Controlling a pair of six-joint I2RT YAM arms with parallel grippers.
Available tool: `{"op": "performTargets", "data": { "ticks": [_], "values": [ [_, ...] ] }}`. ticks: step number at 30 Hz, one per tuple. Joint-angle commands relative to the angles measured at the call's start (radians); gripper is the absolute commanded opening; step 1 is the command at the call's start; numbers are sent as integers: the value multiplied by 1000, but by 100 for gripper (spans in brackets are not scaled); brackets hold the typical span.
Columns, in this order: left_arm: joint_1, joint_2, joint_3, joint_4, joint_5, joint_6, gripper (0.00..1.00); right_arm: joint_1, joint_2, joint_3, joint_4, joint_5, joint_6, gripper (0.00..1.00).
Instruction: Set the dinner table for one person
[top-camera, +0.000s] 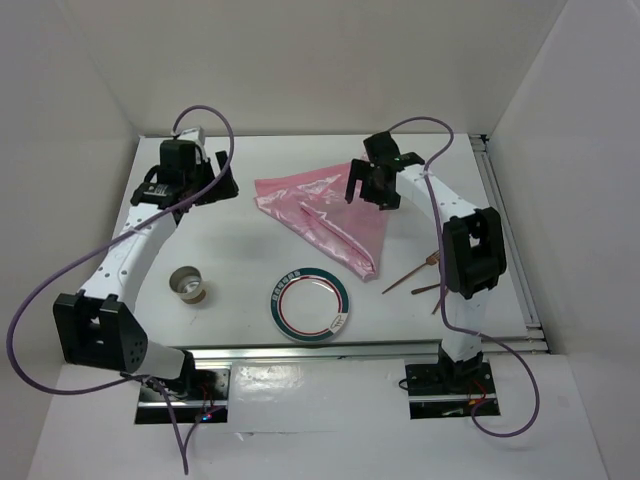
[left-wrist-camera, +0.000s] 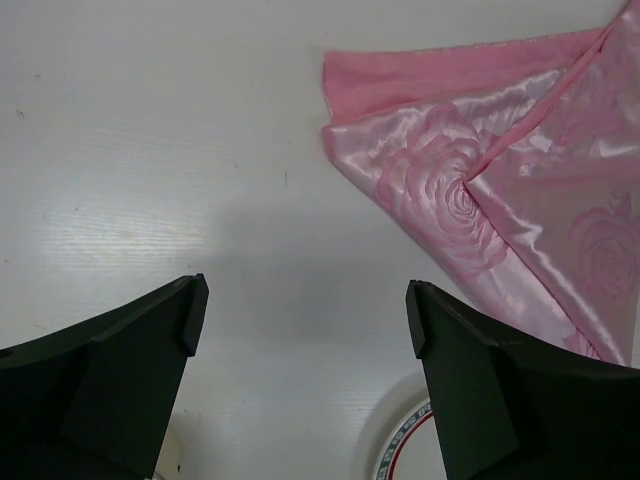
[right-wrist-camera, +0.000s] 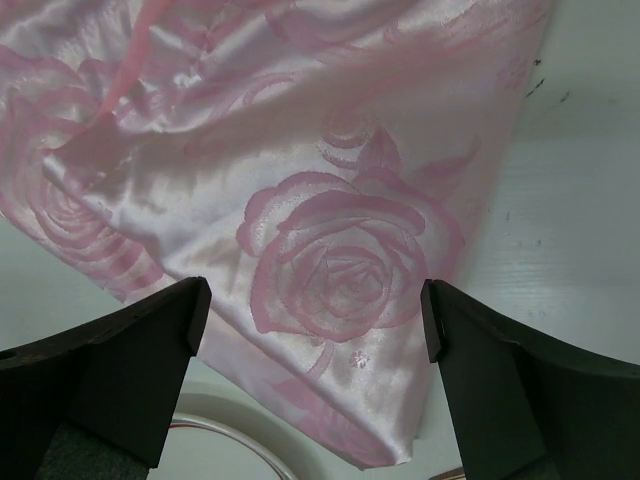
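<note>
Your light is bright and even: soft shadow on the tabletop (left-wrist-camera: 150, 120), glossy sheen on the pink cloth (right-wrist-camera: 330, 150), focus sharp throughout.

Plain white matte panels close the scene in: a far wall (top-camera: 320, 60), a left wall (top-camera: 50, 150) and a right wall (top-camera: 590, 120). Between them lies the dinner table (top-camera: 230, 250), flat and white, with a near rail (top-camera: 330, 352) and a right rail (top-camera: 510, 240) of metal. Light is soft and even, with faint shadows.
</note>
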Motion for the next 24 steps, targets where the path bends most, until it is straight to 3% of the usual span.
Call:
{"op": "performTargets", "data": {
  "ticks": [1, 12, 15, 24],
  "values": [
    [-5, 50, 66, -54, 54, -28, 100, 5, -101, -37, 45, -14, -16, 100],
    [-5, 168, 107, -126, 129, -86, 100, 143, -58, 41, 86, 41, -215, 100],
    [-5, 190, 95, -126, 155, -112, 98, 203, -34, 66, 98, 82, -272, 95],
    [-33, 363, 95, -94, 281, -240, 92, 288, 173, 206, 128, 155, -413, 90]
  ]
}}
